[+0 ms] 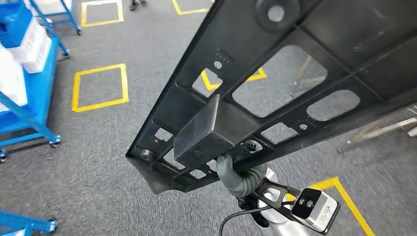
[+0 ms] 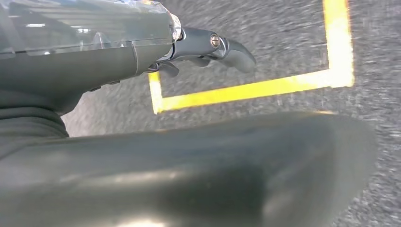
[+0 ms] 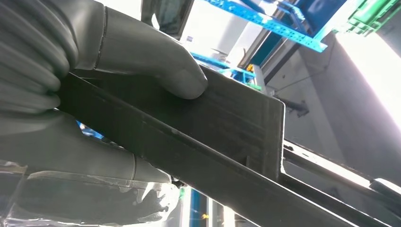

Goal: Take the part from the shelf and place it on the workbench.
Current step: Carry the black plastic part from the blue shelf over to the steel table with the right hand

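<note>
The part (image 1: 295, 64) is a large black ribbed panel with several cut-outs, and it stretches from lower centre to upper right in the head view. A box-shaped block (image 1: 209, 130) stands out near its lower end. My right hand (image 1: 235, 174) grips the panel's lower edge from underneath. In the right wrist view the grey thumb (image 3: 151, 56) presses flat on the panel (image 3: 227, 123). My left hand (image 2: 189, 170) hangs over the carpet holding nothing, its fingers (image 2: 229, 47) apart from the thumb.
Blue wheeled shelving (image 1: 29, 73) with white bins stands at the left. Yellow tape squares (image 1: 101, 87) mark the grey carpet. Thin metal legs (image 1: 388, 129) show at the right, beyond the panel.
</note>
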Tool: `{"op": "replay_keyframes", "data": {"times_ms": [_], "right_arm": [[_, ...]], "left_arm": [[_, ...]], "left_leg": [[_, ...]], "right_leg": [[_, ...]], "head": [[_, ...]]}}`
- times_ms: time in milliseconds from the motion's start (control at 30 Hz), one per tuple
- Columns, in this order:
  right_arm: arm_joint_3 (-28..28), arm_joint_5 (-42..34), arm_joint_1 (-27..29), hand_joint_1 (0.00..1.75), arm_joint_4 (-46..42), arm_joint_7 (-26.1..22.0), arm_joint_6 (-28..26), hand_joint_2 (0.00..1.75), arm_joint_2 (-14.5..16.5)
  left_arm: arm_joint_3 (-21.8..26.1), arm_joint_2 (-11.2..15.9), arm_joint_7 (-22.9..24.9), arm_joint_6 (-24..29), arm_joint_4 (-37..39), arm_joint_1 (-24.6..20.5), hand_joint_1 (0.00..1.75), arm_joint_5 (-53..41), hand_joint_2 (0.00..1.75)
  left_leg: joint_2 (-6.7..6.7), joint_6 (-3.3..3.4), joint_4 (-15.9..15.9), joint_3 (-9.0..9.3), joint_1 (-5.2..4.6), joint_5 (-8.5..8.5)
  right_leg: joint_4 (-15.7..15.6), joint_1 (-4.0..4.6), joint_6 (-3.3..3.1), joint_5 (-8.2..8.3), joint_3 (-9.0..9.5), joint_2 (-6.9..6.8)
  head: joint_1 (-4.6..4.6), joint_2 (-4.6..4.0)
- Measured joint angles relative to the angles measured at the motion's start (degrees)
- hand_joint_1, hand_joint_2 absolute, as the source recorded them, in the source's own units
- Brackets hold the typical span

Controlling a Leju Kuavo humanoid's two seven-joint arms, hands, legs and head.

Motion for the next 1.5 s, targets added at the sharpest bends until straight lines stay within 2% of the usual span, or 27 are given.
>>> {"op": "replay_keyframes", "data": {"times_ms": [67,133,200,233,267,300,333,400,467,500,567,633,700,733,767,800,867,933,1000,1100,1233,1267,1333,1367,1400,1467,1500], "right_arm": [[0.0,0.0,0.2,1.75,0.0,0.0,0.0,1.75,0.0],[0.0,-0.1,0.2,1.75,0.0,0.0,0.0,1.75,0.0],[-0.1,-0.2,0.2,1.75,0.0,0.0,0.3,1.75,0.0],[-0.1,-0.2,0.3,1.75,0.0,0.0,0.5,1.75,0.0],[-0.2,-0.3,0.3,1.75,0.0,0.0,0.6,1.75,0.0],[-0.4,-0.3,0.4,1.75,0.0,0.0,0.8,1.75,0.0],[-0.5,-0.4,0.4,1.75,0.0,0.0,0.8,1.75,0.0],[-0.7,-0.5,0.4,1.75,0.0,0.0,0.9,1.75,0.0],[-0.8,-0.5,0.3,1.75,0.0,0.0,0.9,1.75,0.0],[-0.9,-0.6,0.3,1.75,0.0,0.0,0.9,1.75,0.0],[-1.0,-0.6,0.3,1.75,0.0,0.0,0.9,1.75,0.0],[-1.0,-0.6,0.1,1.75,0.0,0.0,0.8,1.75,0.0],[-1.0,-0.5,0.0,1.75,0.0,0.0,0.7,1.75,0.2],[-1.0,-0.4,0.0,1.75,0.1,0.0,0.6,1.75,0.2],[-1.0,-0.2,0.1,1.75,0.1,0.0,0.5,1.75,0.3],[-1.0,-0.1,0.2,1.75,0.2,0.0,0.4,1.75,0.3],[-1.0,0.0,0.3,1.75,0.2,0.0,0.0,1.75,0.3],[-1.1,0.0,0.4,1.75,0.2,0.0,-0.2,1.75,0.3],[-1.2,0.0,0.6,1.75,0.2,0.0,-0.2,1.75,0.3],[-1.5,-0.2,1.0,1.75,0.1,0.0,0.0,1.75,0.3],[-1.6,-0.2,1.1,1.75,0.0,0.0,0.0,1.75,0.2],[-1.6,-0.2,1.2,1.75,0.0,0.0,0.0,1.75,0.2],[-1.9,-0.3,1.3,1.75,-0.1,0.0,0.5,1.75,0.2],[-2.1,-0.3,1.5,1.75,-0.1,0.0,0.9,1.75,0.2],[-2.3,-0.3,1.8,1.75,-0.2,0.0,1.4,1.75,0.2],[-2.5,-0.3,2.2,1.75,-0.2,0.0,1.8,1.75,0.2],[-2.6,-0.3,2.2,1.75,-0.3,0.0,1.8,1.75,0.2]], "left_arm": [[0.0,0.0,0.0,0.0,0.0,-0.2,0.00,0.0,0.00],[0.1,0.0,0.1,0.0,0.0,-0.2,0.00,0.0,0.00],[0.1,0.1,0.1,0.1,0.0,-0.1,0.00,0.0,0.00],[0.1,0.1,0.2,0.2,0.0,0.0,0.00,0.0,0.00],[0.2,0.1,0.2,0.2,0.0,0.0,0.00,0.0,0.00],[0.2,0.1,0.2,0.3,0.0,0.0,0.00,0.0,0.00],[0.2,0.1,0.2,0.3,0.0,0.0,0.00,0.0,0.00],[0.2,0.0,0.2,0.3,0.0,-0.2,0.00,0.0,0.00],[0.2,0.0,0.2,0.3,0.0,-0.2,0.00,0.0,0.00],[0.3,0.0,0.2,0.3,0.0,-0.2,0.00,0.0,0.00],[0.3,0.0,0.2,0.3,0.0,-0.3,0.00,0.0,0.00],[0.3,-0.1,0.3,0.3,0.0,-0.4,0.00,-0.1,0.00],[0.3,-0.1,0.4,0.3,0.0,-0.3,0.00,-0.3,0.00],[0.3,-0.1,0.4,0.3,0.0,-0.2,0.00,-0.4,0.00],[0.3,-0.1,0.6,0.3,0.0,-0.2,0.00,-0.5,0.00],[0.3,-0.1,0.7,0.2,0.0,-0.1,0.00,-0.6,0.00],[0.3,-0.1,0.8,0.1,0.0,-0.1,0.00,-0.9,0.00],[0.3,-0.1,0.7,0.2,0.0,-0.1,0.00,-1.0,0.00],[0.3,-0.1,0.6,0.2,0.0,-0.2,0.00,-0.9,0.00],[0.3,-0.2,0.6,0.3,0.0,-0.4,0.00,-0.8,0.00],[0.3,-0.3,0.6,0.3,0.0,-0.4,0.00,-0.7,0.00],[0.3,-0.3,0.6,0.3,0.0,-0.4,0.00,-0.7,0.00],[0.3,-0.3,0.6,0.3,0.0,-0.3,0.00,-0.6,0.00],[0.3,-0.3,0.7,0.3,0.0,-0.2,0.00,-0.6,0.00],[0.4,-0.3,0.7,0.4,0.0,-0.2,0.00,-0.6,0.00],[0.4,-0.4,0.7,0.4,0.0,-0.1,0.00,-0.6,0.00],[0.4,-0.4,0.7,0.4,0.0,-0.1,0.00,-0.7,0.00]], "left_leg": [[1.21,0.76,-0.4,0.12,0.00,0.25],[2.62,1.57,-0.8,0.33,0.07,0.52],[4.07,2.06,-0.9,0.39,-0.18,0.50],[4.84,2.16,-0.9,0.38,-0.33,0.44],[5.62,2.21,-0.9,0.39,-0.45,0.38],[6.36,2.22,-0.9,0.42,-0.53,0.31],[7.01,2.18,-0.9,0.51,-0.59,0.24],[8.11,1.95,-0.9,0.85,-0.73,-0.01],[9.02,1.48,-0.9,1.13,-0.91,-0.28],[9.47,1.20,-0.9,1.22,-0.97,-0.37],[10.22,0.61,-1.0,1.43,-0.93,-0.60],[8.44,0.12,0.9,0.83,-0.77,-2.15],[5.61,-0.18,7.2,-2.01,-0.55,-5.62],[4.97,-0.29,11.2,-3.95,-0.51,-7.25],[4.73,-0.38,14.2,-5.52,-0.49,-8.06],[4.64,-0.43,15.2,-6.22,-0.47,-7.70],[4.29,-0.43,10.5,-4.48,-0.35,-3.90],[2.10,-0.30,3.0,-1.13,-0.08,-0.62],[0.43,0.06,-0.2,0.27,-0.06,-0.10],[1.60,0.93,-0.6,0.43,-0.18,0.15],[2.03,1.25,-0.9,0.55,0.06,0.34],[2.11,1.30,-1.0,0.55,0.07,0.37],[3.21,1.77,-1.2,0.62,-0.12,0.45],[4.57,1.98,-1.2,0.68,-0.27,0.40],[6.09,2.09,-1.3,0.80,-0.42,0.27],[8.49,1.70,-1.2,1.15,-0.69,-0.18],[9.02,1.40,-1.2,1.32,-0.80,-0.37]], "right_leg": [[0.0,-0.10,0.70,0.14,-0.35,0.62],[2.6,0.08,1.20,-1.46,-1.58,-1.68],[9.7,0.04,1.55,-5.03,-5.01,-5.00],[13.5,-0.07,1.69,-6.52,-6.93,-5.78],[16.0,-0.15,1.75,-7.14,-8.23,-6.17],[16.4,-0.18,1.73,-6.67,-8.42,-6.38],[14.2,-0.16,1.61,-5.21,-7.30,-6.64],[5.8,0.23,0.95,-1.73,-2.75,-8.58],[0.2,0.83,0.18,-0.26,0.12,-10.37],[-0.3,1.09,-0.11,-0.40,0.27,-10.54],[-0.7,1.00,-0.59,-0.07,0.25,-9.26],[-1.3,0.60,-1.22,0.32,0.59,-8.03],[-1.7,0.48,-1.67,0.51,0.80,-6.79],[-1.7,0.53,-1.79,0.52,0.78,-6.11],[-1.6,0.57,-1.83,0.51,0.78,-5.33],[-1.5,0.59,-1.83,0.49,0.80,-4.51],[-1.2,0.50,-1.66,0.38,0.86,-2.84],[-0.6,0.44,-1.21,0.14,0.67,-1.43],[-0.3,0.32,-0.50,0.18,0.16,-0.31],[-0.4,0.17,0.47,0.52,-0.29,1.00],[-0.4,0.31,0.67,0.50,-0.38,1.15],[-0.3,0.28,0.66,0.44,-0.37,0.91],[4.3,0.29,0.89,-2.23,-2.50,-2.55],[7.6,0.12,1.12,-3.36,-4.17,-4.42],[9.0,-0.03,1.31,-3.58,-4.82,-6.39],[4.6,-0.08,1.22,-1.04,-2.53,-8.84],[1.3,0.15,0.96,-0.01,-0.80,-9.76]], "head": [[0.00,-0.01],[0.00,-0.01],[0.01,-0.01],[0.01,-0.01],[0.01,-0.01],[0.01,0.00],[0.01,0.00],[0.01,0.00],[0.01,-0.01],[0.01,-0.01],[0.01,-0.01],[0.01,-0.01],[0.01,-0.01],[0.01,-0.01],[0.01,-0.01],[0.01,-0.01],[0.01,-0.01],[0.01,-0.01],[0.00,0.00],[0.00,0.00],[0.01,-0.01],[0.01,-0.01],[0.01,0.00],[0.01,0.00],[0.01,0.00],[0.01,-0.01],[0.01,-0.01]]}}
